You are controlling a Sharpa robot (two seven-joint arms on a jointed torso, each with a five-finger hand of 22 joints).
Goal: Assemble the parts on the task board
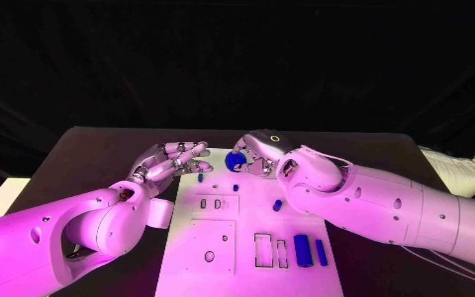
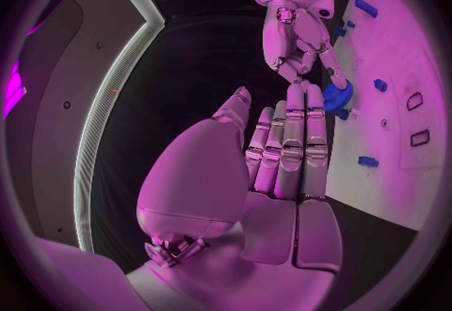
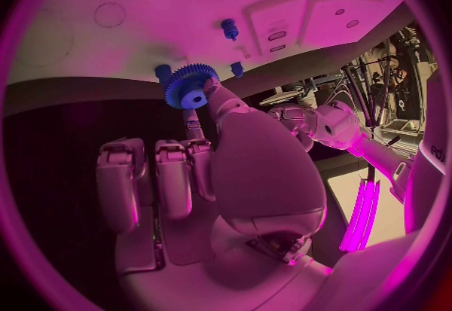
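- The right hand (image 1: 265, 151) holds a blue gear (image 1: 235, 161) pinched at its fingertips, just below the middle of the head picture, at the far end of the task board (image 1: 223, 232).
- In the right wrist view the gear (image 3: 189, 86) is a toothed disc with a centre hole; its flat face is turned toward that camera, so its axis runs roughly along the fingers (image 3: 218, 100).
- The left hand (image 1: 170, 163) hovers left of the gear, fingers apart and lightly curled, holding nothing; the left wrist view shows its fingers (image 2: 294, 147) straight and side by side.
- Two long blue pins (image 1: 309, 250) lie side by side at the lower right of the board, long axes running toward the far edge.
- A short blue peg (image 1: 278, 206) lies mid-board; smaller blue pieces (image 1: 235, 187) sit nearer the gear.
- The board rests on the black desk (image 1: 89, 153).
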